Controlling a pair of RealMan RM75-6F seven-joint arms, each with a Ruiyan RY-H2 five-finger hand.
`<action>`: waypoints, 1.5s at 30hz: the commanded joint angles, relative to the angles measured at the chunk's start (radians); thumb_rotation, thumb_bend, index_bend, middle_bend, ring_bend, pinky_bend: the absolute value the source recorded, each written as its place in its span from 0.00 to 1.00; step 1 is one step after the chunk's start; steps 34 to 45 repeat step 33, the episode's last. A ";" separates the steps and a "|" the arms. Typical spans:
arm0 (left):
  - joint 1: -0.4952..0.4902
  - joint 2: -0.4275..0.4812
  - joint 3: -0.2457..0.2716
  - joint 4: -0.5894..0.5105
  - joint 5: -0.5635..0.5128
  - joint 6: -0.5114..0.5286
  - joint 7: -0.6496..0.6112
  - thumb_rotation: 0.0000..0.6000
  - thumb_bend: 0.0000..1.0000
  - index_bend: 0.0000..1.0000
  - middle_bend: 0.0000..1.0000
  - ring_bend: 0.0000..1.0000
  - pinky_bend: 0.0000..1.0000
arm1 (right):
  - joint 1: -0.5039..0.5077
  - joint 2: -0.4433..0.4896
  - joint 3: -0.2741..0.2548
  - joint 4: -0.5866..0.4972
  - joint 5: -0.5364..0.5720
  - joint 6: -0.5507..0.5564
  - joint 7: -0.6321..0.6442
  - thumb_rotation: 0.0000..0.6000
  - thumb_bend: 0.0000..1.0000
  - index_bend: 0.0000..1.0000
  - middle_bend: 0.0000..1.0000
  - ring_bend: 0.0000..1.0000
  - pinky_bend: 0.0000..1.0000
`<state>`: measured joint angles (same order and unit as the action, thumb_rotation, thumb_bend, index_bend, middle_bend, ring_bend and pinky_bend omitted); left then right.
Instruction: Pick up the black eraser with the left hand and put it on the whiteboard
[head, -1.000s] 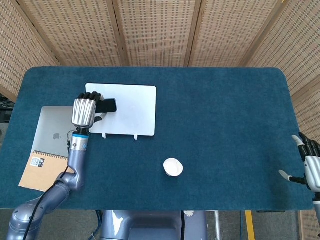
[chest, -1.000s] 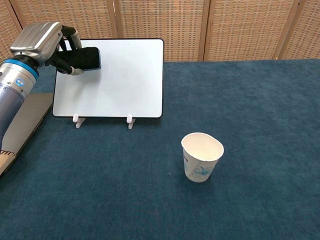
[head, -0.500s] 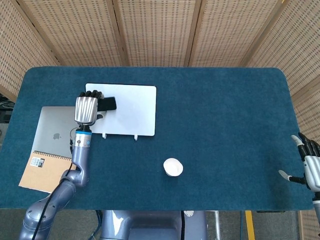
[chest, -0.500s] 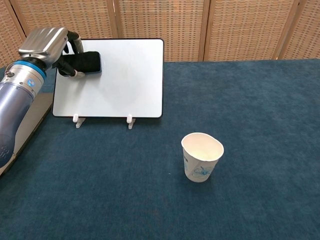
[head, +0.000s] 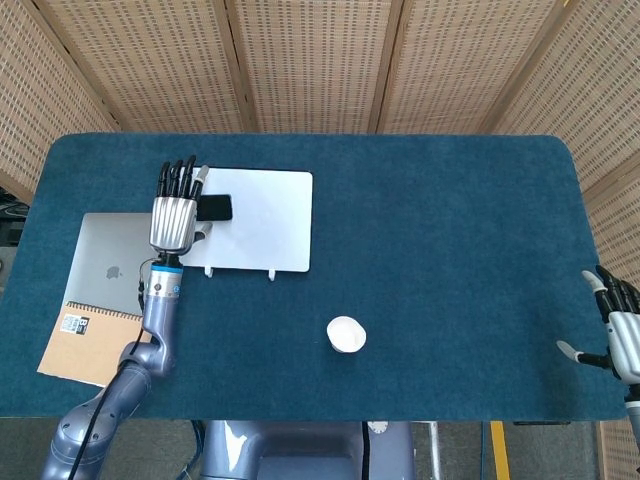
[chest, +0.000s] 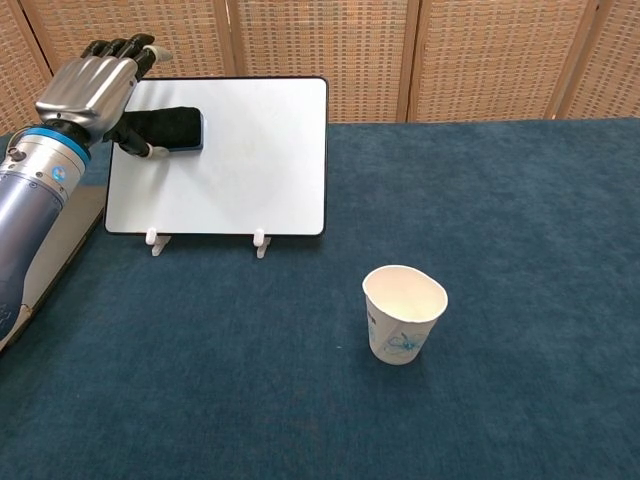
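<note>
Black eraser (head: 215, 208), rectangular, lying flat on the upper left of the white, black-framed whiteboard (head: 262, 232), which apparently lies propped on small feet.

Table (head: 450, 230): wearing a dark blue fuzzy cloth and carrying all the things.
Whiteboard (head: 262, 225): sitting near the back left, standing on two little white feet.
Laptop (head: 105, 265): lying shut and flat at the left edge.
Notebook (head: 75, 340): lying partly on the laptop's front.
Paper cup (head: 346, 334): standing upright near the front middle.
</note>
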<state>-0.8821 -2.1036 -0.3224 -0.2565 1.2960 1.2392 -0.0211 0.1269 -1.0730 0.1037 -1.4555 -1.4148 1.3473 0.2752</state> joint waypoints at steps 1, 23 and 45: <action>0.006 0.014 0.011 -0.014 0.012 0.020 -0.038 1.00 0.00 0.00 0.00 0.00 0.00 | 0.000 0.001 0.000 -0.001 -0.001 0.002 0.001 1.00 0.00 0.00 0.00 0.00 0.00; 0.468 0.864 0.216 -1.231 0.045 0.196 -0.012 1.00 0.00 0.00 0.00 0.00 0.00 | -0.020 0.013 -0.015 -0.037 -0.049 0.060 -0.012 1.00 0.00 0.00 0.00 0.00 0.00; 0.650 0.959 0.332 -1.352 0.041 0.263 -0.019 1.00 0.00 0.00 0.00 0.00 0.00 | -0.033 0.017 -0.013 -0.054 -0.054 0.093 -0.029 1.00 0.00 0.00 0.00 0.00 0.00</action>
